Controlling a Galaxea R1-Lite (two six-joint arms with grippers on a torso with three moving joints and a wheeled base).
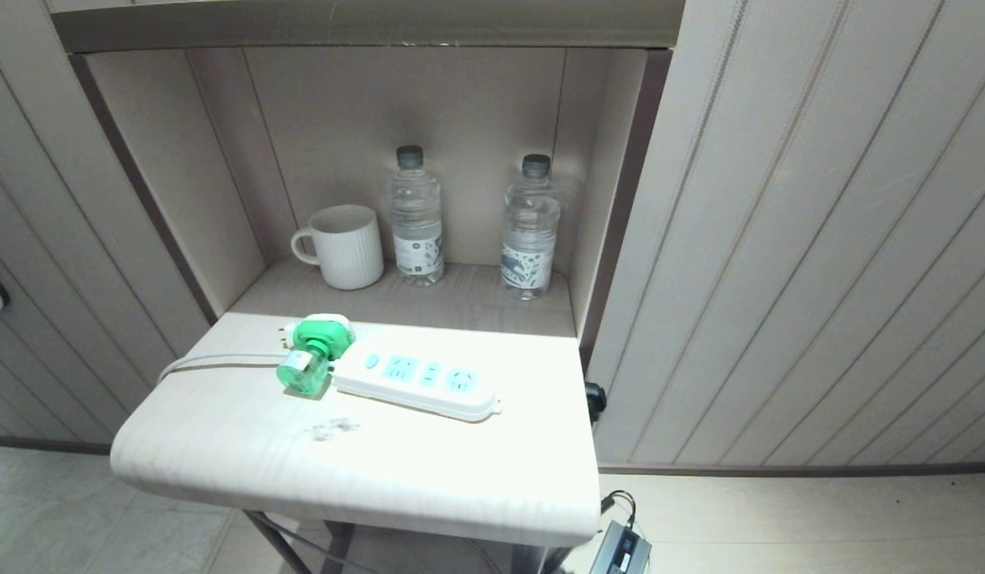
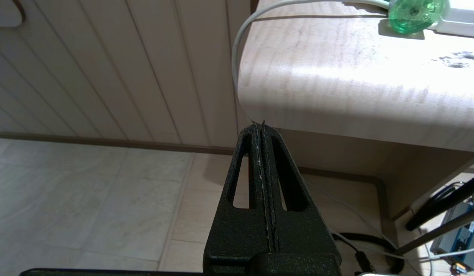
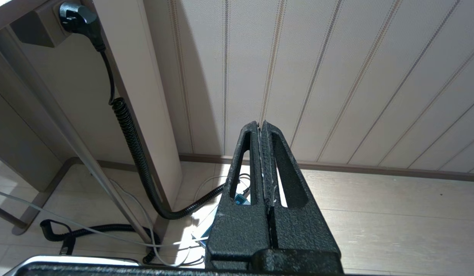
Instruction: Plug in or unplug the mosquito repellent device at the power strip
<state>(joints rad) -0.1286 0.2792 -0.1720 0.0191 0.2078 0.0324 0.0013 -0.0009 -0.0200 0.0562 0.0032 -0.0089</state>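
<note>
You have the small translucent green mosquito repellent device with its white plug-in cap (image 1: 312, 353) lying on its side on the pale wood-grain tabletop (image 1: 365, 454), unplugged, its bottle end toward the front edge and its cap right against the cord end of the long flat white power strip with light blue socket faces (image 1: 417, 382). The strip's white cord (image 1: 221, 361) runs off the tabletop's left edge. Left tool (image 2: 262, 128): fingers pressed together, empty, below and off the tabletop's left front corner, well apart from the device. Right tool (image 3: 260, 126): also closed on nothing, low beside the panelled wall, idle. Neither arm shows in the head view. Judged step: the approach to the device has not begun. Risks from here: with the fingers closed, you would push the bottle rather than grasp it, and being round it may roll toward the edge. The cord hangs near the left tool's path; snagging it would drag the strip and device together. The device's prongs point sideways, so you would need a reorientation before insertion; a skewed grip on the smooth bottle may slip. A white ribbed mug (image 1: 343, 246) and two clear water bottles (image 1: 417, 216) stand behind, well apart.
</note>
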